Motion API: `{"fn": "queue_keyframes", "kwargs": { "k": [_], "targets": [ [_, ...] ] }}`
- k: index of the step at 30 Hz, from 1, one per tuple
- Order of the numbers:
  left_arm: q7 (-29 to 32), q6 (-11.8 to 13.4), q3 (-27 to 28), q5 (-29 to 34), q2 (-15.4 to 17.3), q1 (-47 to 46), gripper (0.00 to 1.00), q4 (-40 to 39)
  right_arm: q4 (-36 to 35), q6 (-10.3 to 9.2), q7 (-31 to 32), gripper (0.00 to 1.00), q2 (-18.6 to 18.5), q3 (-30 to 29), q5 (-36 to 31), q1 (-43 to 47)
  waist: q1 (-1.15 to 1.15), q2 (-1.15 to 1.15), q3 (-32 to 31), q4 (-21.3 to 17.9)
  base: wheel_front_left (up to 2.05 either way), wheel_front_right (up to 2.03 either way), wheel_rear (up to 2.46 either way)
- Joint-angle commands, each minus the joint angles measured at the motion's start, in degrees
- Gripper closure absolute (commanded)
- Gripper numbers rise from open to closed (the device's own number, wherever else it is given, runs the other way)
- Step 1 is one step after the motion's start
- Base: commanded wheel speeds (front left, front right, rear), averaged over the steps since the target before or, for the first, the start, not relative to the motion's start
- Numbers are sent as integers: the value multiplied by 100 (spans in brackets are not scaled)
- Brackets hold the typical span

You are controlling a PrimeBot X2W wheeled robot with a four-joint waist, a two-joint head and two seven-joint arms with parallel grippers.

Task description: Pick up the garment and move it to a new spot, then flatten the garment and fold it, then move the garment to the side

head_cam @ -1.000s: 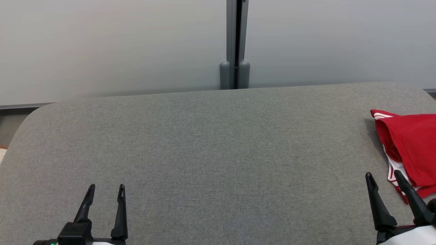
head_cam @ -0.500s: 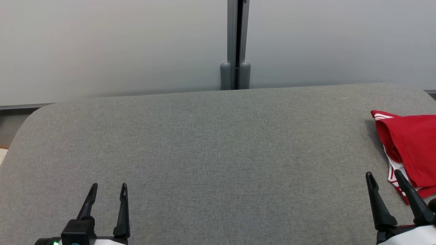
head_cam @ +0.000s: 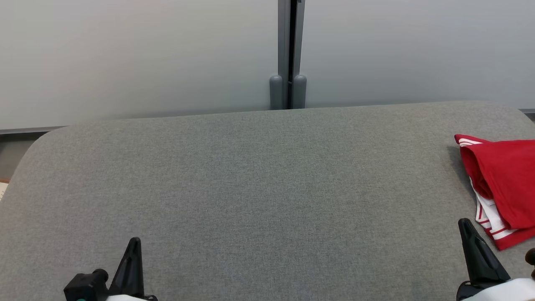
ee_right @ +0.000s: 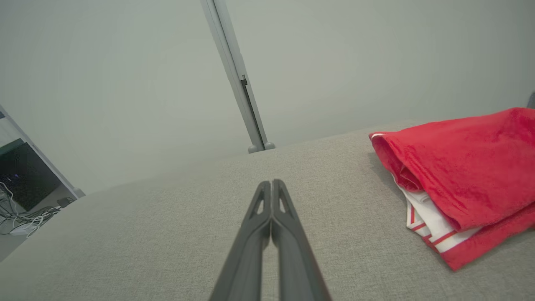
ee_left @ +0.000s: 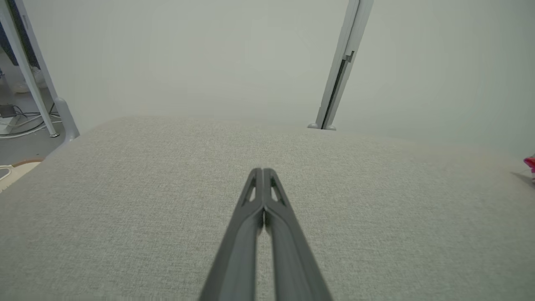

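Head view: a grey fabric-covered table [head_cam: 250, 188] spans the picture, with pale wall panels behind it and a grey post [head_cam: 288, 54] at twelve o'clock. The folded red garment [head_cam: 503, 179] with white stripes lies on the table at three o'clock, partly cut off by the picture's edge. The left gripper [head_cam: 134, 241] rises at seven o'clock, its fingers pressed together into one dark point. The right gripper [head_cam: 464, 222] rises at five o'clock, likewise closed and empty, near the garment's front edge but apart from it.

Left wrist view: the left gripper [ee_left: 262, 171] points toward twelve o'clock above the bare table [ee_left: 146, 209], fingers closed tip to tip and holding nothing. A small sliver of the garment [ee_left: 531, 163] shows at three o'clock. The post [ee_left: 340, 71] stands at one o'clock.

Right wrist view: the right gripper [ee_right: 271, 182] is closed on nothing above the table [ee_right: 146, 234]. The garment [ee_right: 464, 167] rests on the table at three o'clock, well apart from the fingertips, its red layers folded over white striped trim. The post [ee_right: 238, 79] leans at twelve o'clock, and cables [ee_right: 25, 219] lie on the floor at nine o'clock.
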Motion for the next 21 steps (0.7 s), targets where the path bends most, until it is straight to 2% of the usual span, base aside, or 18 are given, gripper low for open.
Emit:
{"fn": "queue_keyframes", "kwargs": {
  "k": [1, 21],
  "targets": [
    [49, -77, 103, -298, 28, -208, 100, -42, -1, 0, -15, 100, -26, -35, 302, -189, 0, 0, 2, -2, 0, 0, 0],
    [421, -533, 482, -2109, -145, -528, 100, 233, 536, 0, -18, 100, 80, -117, 2077, -588, 0, 0, 24, -23, 0, 0, 0]
  ]
}}
